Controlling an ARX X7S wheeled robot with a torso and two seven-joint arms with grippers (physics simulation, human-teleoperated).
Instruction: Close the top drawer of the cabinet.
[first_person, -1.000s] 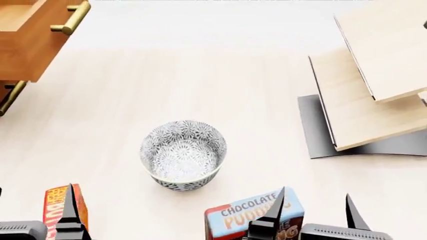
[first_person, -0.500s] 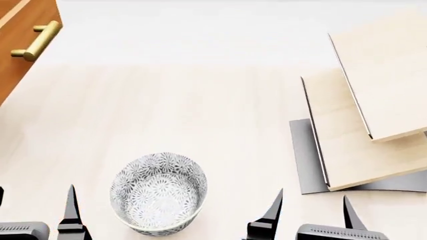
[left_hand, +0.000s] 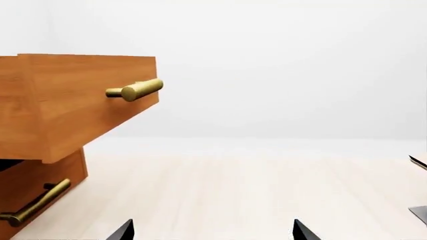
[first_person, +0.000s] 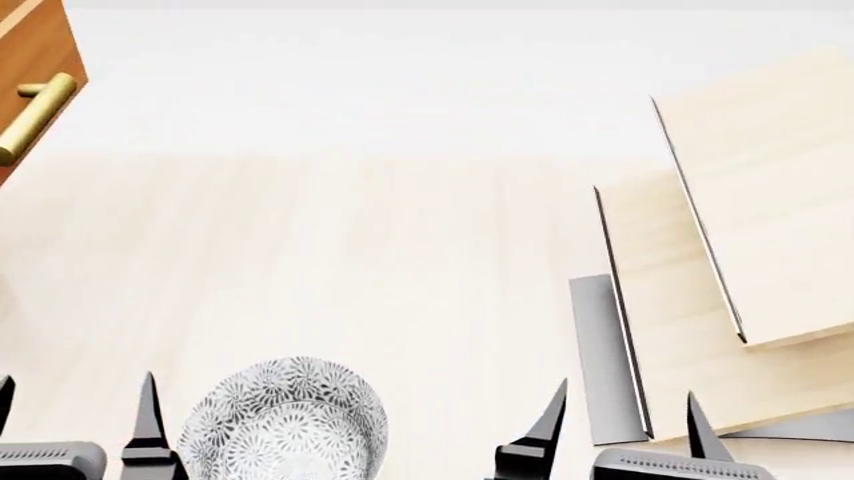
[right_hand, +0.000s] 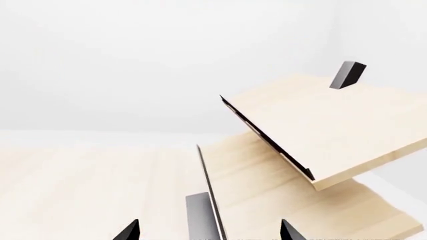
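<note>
In the left wrist view we see the top drawer (left_hand: 67, 105) standing out from the cabinet (left_hand: 40, 192), its box overhanging the lower front; the frame edge cuts both off, so we cannot see how far the drawer reaches back or what lies inside it. Its handle (left_hand: 135, 90) shows end on, and the lower handle (left_hand: 35, 204) is cut off at the frame corner. Of the left gripper (left_hand: 213, 231) only two dark fingertips (left_hand: 124, 231) enter the frame, set wide apart with nothing between them, well short of the drawer, over a pale table (left_hand: 233, 195). In the head view the drawer (first_person: 34, 60) is reduced to a sliver at the far left corner with part of the handle (first_person: 34, 118); the cabinet body below it is out of frame. The left gripper (first_person: 74, 425) sits low in the frame, one tip nearly lost at the edge, just beside a patterned bowl (first_person: 284, 425) whose near side is cut off. The right gripper (first_person: 627, 428) also has spread tips, near the grey base (first_person: 603, 360) of a light-wood shelf (first_person: 761, 200), itself cropped at the frame edge. In the right wrist view the right gripper (right_hand: 207, 231) shows only two tips, far apart and empty, facing the shelf (right_hand: 320, 130); a small dark block (right_hand: 347, 74) stands on its upper board, and we cannot tell what it is.
</note>
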